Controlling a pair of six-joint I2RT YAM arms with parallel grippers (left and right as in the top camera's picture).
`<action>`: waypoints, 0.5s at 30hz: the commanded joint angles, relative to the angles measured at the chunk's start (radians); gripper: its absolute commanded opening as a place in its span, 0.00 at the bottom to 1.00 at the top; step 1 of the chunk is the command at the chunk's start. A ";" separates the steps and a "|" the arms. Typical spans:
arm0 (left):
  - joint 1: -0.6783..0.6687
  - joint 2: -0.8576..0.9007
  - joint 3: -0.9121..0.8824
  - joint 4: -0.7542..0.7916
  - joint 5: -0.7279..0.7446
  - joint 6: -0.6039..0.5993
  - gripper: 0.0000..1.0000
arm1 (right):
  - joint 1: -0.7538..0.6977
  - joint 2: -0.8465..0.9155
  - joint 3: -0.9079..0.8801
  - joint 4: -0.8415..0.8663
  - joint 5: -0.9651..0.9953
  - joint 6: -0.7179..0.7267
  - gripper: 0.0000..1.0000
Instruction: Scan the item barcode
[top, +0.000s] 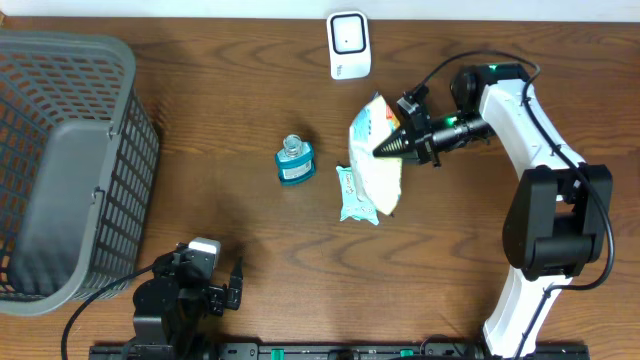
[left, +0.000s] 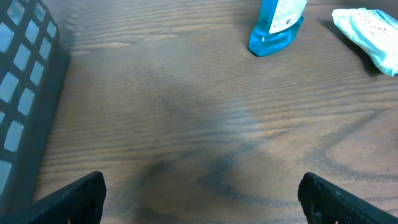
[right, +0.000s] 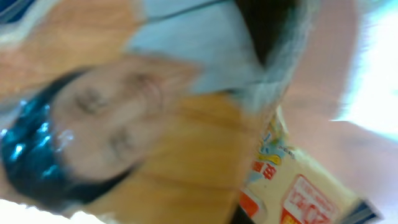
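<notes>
Overhead, the packet (top: 372, 125) is seen just below the scanner (top: 348, 45), pinched by the right gripper (top: 392, 146) with its fingers closed on the edge, probably to present its barcode (the wrist view is blurred). The left gripper (left: 199, 198) is parked, fingers wide apart.

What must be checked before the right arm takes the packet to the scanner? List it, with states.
1. Right gripper shut on the white packet: ok.
2. Barcode facing the scanner: cannot tell, the wrist view is blurred.
3. Way to the scanner free: ok, the blue bottle and teal pouch lie aside.
4. Left gripper open, parked near the basket: ok.
5. Packet lifted off the table: ok.
</notes>
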 joint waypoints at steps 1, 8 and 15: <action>-0.003 -0.006 0.002 -0.001 0.012 -0.010 0.99 | -0.001 -0.027 0.004 0.089 0.670 0.200 0.01; -0.003 -0.006 0.002 -0.001 0.012 -0.010 0.99 | 0.037 -0.027 0.004 0.157 0.951 0.373 0.02; -0.003 -0.006 0.002 -0.001 0.012 -0.009 0.99 | 0.090 -0.027 0.046 0.156 0.928 0.347 0.98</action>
